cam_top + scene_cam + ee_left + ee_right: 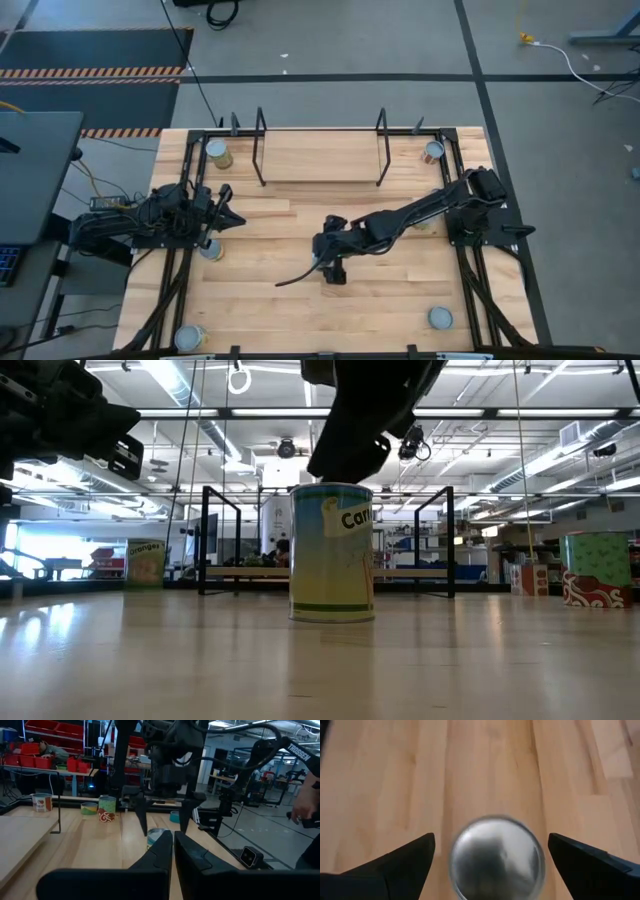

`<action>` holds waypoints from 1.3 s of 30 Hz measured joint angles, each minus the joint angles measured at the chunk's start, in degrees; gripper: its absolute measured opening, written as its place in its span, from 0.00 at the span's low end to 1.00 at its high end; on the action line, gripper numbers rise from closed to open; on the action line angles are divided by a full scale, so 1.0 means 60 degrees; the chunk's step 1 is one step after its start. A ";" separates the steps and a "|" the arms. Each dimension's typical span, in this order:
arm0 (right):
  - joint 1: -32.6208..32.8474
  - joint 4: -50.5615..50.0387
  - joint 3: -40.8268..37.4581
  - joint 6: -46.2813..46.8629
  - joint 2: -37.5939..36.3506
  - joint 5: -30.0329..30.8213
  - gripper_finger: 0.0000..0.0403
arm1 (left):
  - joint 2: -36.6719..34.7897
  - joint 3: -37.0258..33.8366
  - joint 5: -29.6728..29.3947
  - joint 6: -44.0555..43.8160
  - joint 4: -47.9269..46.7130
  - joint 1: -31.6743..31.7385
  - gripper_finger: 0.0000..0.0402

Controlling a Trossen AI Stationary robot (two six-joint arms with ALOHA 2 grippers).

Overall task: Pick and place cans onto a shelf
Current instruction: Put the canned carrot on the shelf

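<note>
The left gripper (232,219) waited at the light wooden table's (280,300) left edge, jaws pressed together. At mid-table the right gripper (492,851) hung over a silver-lidded, pale-labelled tin can (332,553), jaws spread wide either side, touching nothing — clear from its wrist camera and the low camera; from above the arm hid that can. The black-framed wooden shelf (318,160) stood behind, well apart.

One can (331,552) stands upright near the table's middle, silver lid up, its pale label edged in green. Other cans (217,153) stand scattered toward the corners and the left edge. The shelf (320,158), a light board between black end frames, sits at the far edge, apparently bare.
</note>
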 joint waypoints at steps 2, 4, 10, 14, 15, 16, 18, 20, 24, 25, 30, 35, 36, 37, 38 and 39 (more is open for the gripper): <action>0.0011 0.0110 0.0002 0.0000 -0.0010 -0.0011 0.99 | -0.0001 0.0000 0.0000 0.0000 0.0000 0.0002 0.06; 0.0004 0.0064 -0.0002 0.0000 -0.0007 -0.0021 0.99 | 0.0001 0.0000 0.0000 0.0000 0.0000 0.0004 0.06; -0.0143 0.0661 -0.0557 -0.0278 -0.0007 -0.0576 0.99 | 0.0001 0.0000 0.0000 0.0002 0.0000 0.0002 0.06; -0.0207 0.0736 -0.0916 -0.0622 -0.0011 -0.0773 0.99 | -0.0001 0.0000 0.0000 0.0000 0.0000 0.0000 0.06; -0.0208 0.0681 -0.0965 -0.0633 -0.0007 -0.0697 0.98 | -0.0001 0.0000 0.0000 0.0000 0.0000 0.0002 0.06; -0.0234 0.0714 -0.0985 -0.0661 -0.0007 -0.0657 0.97 | 0.0001 0.0000 0.0000 0.0000 0.0000 0.0001 0.06; -0.0263 0.0824 -0.0982 -0.0757 -0.0011 -0.0783 0.95 | 0.0001 0.0000 0.0000 0.0000 0.0000 0.0003 0.06; -0.0309 0.0779 -0.0982 -0.0877 -0.0011 -0.0909 0.91 | 0.0001 0.0000 0.0000 -0.0001 0.0000 0.0003 0.06; -0.0445 0.0796 -0.0978 -0.1009 -0.0015 -0.0922 0.81 | 0.0001 0.0000 0.0000 0.0000 0.0000 0.0000 0.06; -0.0505 0.0729 -0.0943 -0.1013 -0.0031 -0.0955 0.79 | -0.0003 0.0000 0.0000 0.0000 0.0000 0.0000 0.06; -0.1307 -0.0090 0.0185 -0.1013 -0.0219 -0.0698 0.79 | 0.0000 0.0000 0.0000 0.0000 0.0003 0.0001 0.06; -0.2810 -0.0876 0.1741 -0.1013 -0.0189 0.0296 0.80 | -0.0002 0.0000 0.0000 -0.0003 0.0000 0.0003 0.06; -0.3148 -0.0900 0.1930 -0.1008 -0.0186 0.0546 0.80 | 0.0001 0.0000 0.0000 0.0000 0.0004 0.0000 0.06; -0.3463 -0.0988 0.2115 -0.0982 -0.0186 0.0765 0.80 | 0.0000 0.0000 0.0000 0.0000 0.0003 0.0000 0.06; -0.3765 -0.1128 0.2262 -0.0961 -0.0189 0.0895 0.80 | -0.0002 0.0000 0.0000 0.0000 0.0000 0.0004 0.06; -0.4094 -0.1288 0.2367 -0.0940 -0.0189 0.0978 0.80 | 0.0001 0.0000 0.0000 -0.0002 0.0004 0.0001 0.06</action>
